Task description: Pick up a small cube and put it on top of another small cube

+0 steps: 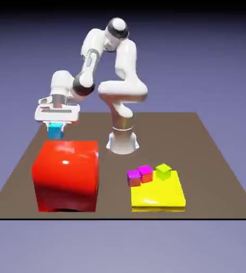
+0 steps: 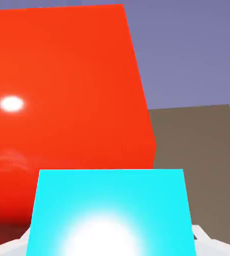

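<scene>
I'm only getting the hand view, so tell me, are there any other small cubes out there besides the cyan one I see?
Observer: Yes, the exterior view shows a lime-green cube, a magenta cube and a purple cube.
Operator: Okay, and what's the green one sitting on?
Observer: On a flat yellow block, toward the exterior view's right.
Operator: Is my cyan cube down on the table?
Observer: No, the hand holds the cyan cube up in the air, beyond the big red block.
</scene>
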Controlling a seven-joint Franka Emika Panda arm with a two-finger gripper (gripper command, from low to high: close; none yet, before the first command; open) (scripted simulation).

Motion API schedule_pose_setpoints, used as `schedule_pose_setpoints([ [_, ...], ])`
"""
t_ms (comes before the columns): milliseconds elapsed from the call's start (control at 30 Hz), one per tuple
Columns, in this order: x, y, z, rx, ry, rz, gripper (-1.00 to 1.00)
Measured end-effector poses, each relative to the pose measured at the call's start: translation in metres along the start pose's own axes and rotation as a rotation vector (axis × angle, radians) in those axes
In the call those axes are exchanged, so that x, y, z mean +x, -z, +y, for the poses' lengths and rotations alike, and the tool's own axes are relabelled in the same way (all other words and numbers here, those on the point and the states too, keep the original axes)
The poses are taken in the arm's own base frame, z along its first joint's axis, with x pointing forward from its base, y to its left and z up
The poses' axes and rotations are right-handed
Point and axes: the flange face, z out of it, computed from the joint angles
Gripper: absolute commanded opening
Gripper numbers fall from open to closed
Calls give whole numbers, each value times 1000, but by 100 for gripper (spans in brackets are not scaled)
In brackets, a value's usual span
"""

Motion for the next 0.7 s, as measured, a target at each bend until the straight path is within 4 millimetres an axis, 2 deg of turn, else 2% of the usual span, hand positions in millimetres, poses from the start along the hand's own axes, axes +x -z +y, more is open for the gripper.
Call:
schedule_pose_setpoints([
  [100,-1,-19,-56,11,87,-57,-100],
  [200,-13,-38,-113,25,180,-113,-100],
  [367,-45,-63,-174,63,294,-181,-100],
  [533,-90,-78,-230,110,412,-247,-100],
  [633,-122,-83,-259,142,484,-286,-100],
  [700,-140,-86,-270,165,518,-310,-100],
])
